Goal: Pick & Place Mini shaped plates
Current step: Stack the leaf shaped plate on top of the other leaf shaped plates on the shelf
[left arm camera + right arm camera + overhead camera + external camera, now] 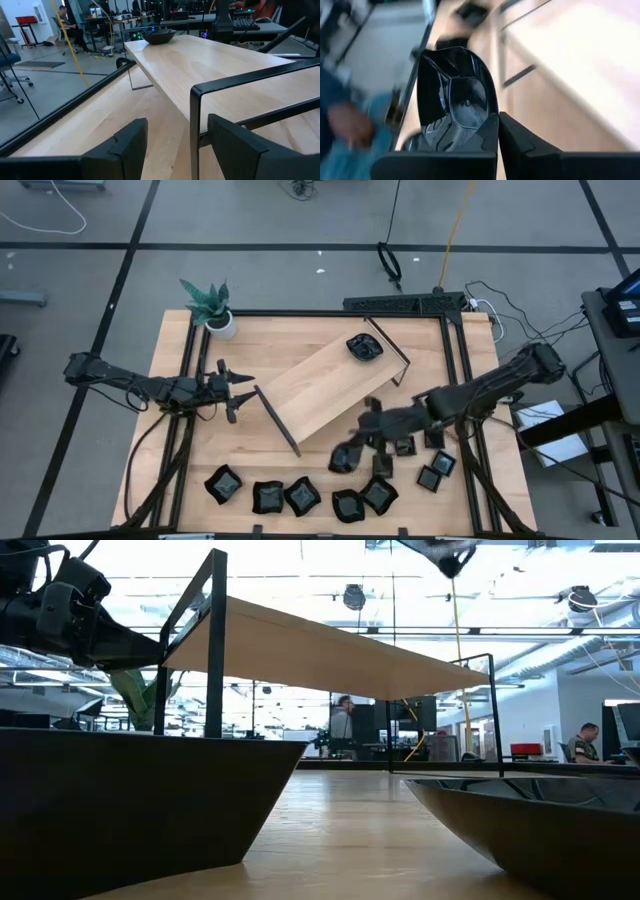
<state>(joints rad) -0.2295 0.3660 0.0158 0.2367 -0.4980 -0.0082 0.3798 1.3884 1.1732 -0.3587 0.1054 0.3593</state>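
From above, the right gripper (352, 452) is hanging over the table (300, 345) just off the near edge of the wooden tray (325, 388), its fingers clamped together on the rim of a mini plate (343, 459). The right wrist view is showing what the overhead view is not: the held plate (457, 102) is standing on edge, its glossy wavy bowl facing the camera, with the fingers (517, 137) pinching its lower rim.

The left gripper (238, 391) is waiting by the tray's left end rail (277, 421), fingers spread apart; its wrist view is looking past both fingers (131, 137) along the tray top, with the rail (235, 82) standing between them.

One plate (365, 347) is sitting on the tray's far end, seen also in the left wrist view as a dark dish (159, 36). A row of plates (300, 497) is lying along the table's front edge, and more (436, 473) are sitting to the right beneath the right arm. The low view is showing two dark plates looming close (130, 795) (540, 815) and the tray's underside (330, 655), with people seated in the room behind. A potted plant (208, 305) is standing at the table's far left corner.
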